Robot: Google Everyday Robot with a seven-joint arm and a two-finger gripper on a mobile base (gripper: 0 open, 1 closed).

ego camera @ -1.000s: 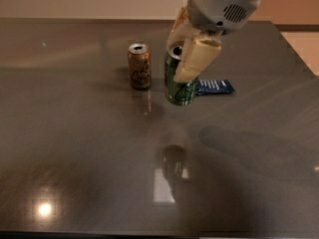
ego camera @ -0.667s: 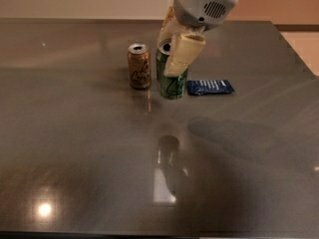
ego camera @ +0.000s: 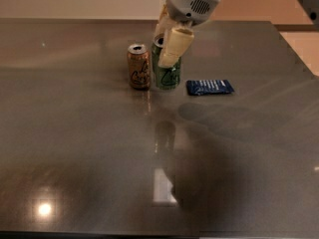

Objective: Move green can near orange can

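Glossy dark table (bright glare near front), beige wall behind

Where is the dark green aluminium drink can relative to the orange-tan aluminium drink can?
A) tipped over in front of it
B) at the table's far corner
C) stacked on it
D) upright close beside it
D: the dark green aluminium drink can stands upright close beside the orange-tan aluminium drink can, with the end effector closed around its upper part from above.

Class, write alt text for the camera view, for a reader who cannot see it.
The gripper holds the green can upright on a dark table, close beside the orange can. A flat blue packet lies on the green can's other side.
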